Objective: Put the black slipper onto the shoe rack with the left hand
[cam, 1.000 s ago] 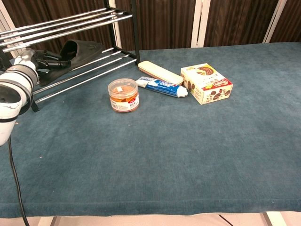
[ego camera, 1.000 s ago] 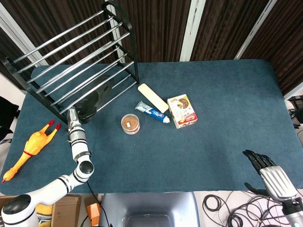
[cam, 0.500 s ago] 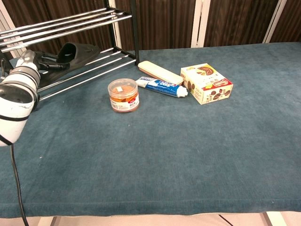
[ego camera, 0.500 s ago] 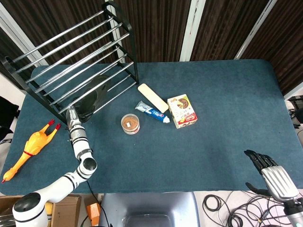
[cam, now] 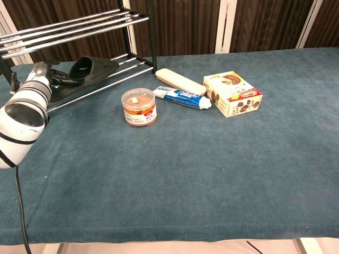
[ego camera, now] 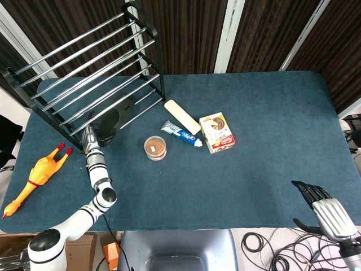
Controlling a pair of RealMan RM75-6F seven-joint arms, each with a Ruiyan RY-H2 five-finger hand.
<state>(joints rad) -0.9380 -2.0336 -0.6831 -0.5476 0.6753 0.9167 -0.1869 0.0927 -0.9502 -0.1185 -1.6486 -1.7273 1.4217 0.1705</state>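
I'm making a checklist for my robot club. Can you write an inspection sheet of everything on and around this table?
Surface: dark blue felt-covered table, flat, no spills seen.
Job's things: black rubber slipper lies on the lowest bars of the black-framed metal shoe rack.
Clutter: round orange-filled plastic jar, blue and white toothpaste tube, cream oblong case, printed cardboard snack box, yellow rubber chicken.
Hands: left hand at the slipper's heel end; grip unclear. Right hand open at the table's near right edge.
Cables: loose cables on the floor.
Surroundings: dark wood-panel wall.
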